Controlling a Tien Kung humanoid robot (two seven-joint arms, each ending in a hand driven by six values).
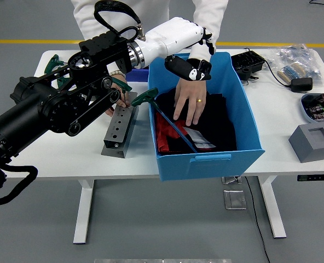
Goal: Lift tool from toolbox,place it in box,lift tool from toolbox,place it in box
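The blue box (206, 160) stands at mid-table with black and red cloth inside. A green-handled T-wrench (151, 98) lies in it, its handle leaning over the left wall. The grey toolbox block (119, 129) with holes lies left of the box. My left hand (192, 52), white with a black thumb, hovers over the box's far left corner, fingers relaxed and holding nothing. A person's hand (189, 101) presses flat on the cloth inside the box. The person's other hand (118, 100) is at the block's far end by a green handle (121, 84), partly hidden behind my arm.
More green-handled tools (55, 63) lie at the table's far left. On the right are a black case (247, 61), a bag of parts (296, 59), a black adapter (301, 83), a bowl (319, 105) and a grey foam block (315, 142).
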